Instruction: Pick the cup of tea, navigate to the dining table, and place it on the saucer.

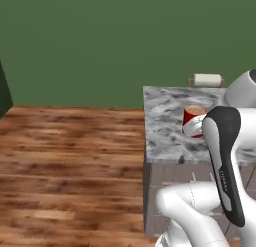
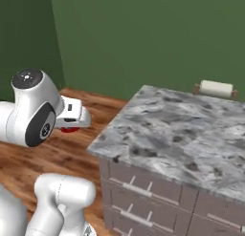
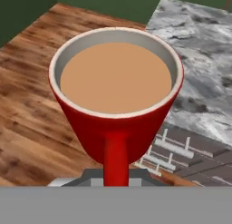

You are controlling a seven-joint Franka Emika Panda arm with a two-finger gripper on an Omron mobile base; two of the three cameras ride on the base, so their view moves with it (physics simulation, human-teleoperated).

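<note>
Clearly the hand [image 3: 116, 177] is gripping the cup of tea [image 3: 116, 91] by its side handle, which is running straight down toward the fingers in the hand view; the fingertips themselves are hidden behind the handle. The cup is sitting upright with its pale rim level and the brown liquid lying flat, presumably so that nothing spills while the base is travelling.

In the right base view the cup [image 2: 70, 130] is peeking out as a sliver of red under the white wrist, hanging in the air over the wooden floor [image 2: 72, 158], beside the corner of the dining table [image 2: 182, 130] rather than above it. The left base view is lining the cup [image 1: 194, 122] up against the marbled surface, but that looks like an effect of the viewing angle.

The arm is holding its load close to the body, which is probably keeping it steady during navigation. The padded back of a chair is showing behind the far edge of the surface. The task appears to be in its carrying stage, with placing on the saucer not yet done.
</note>
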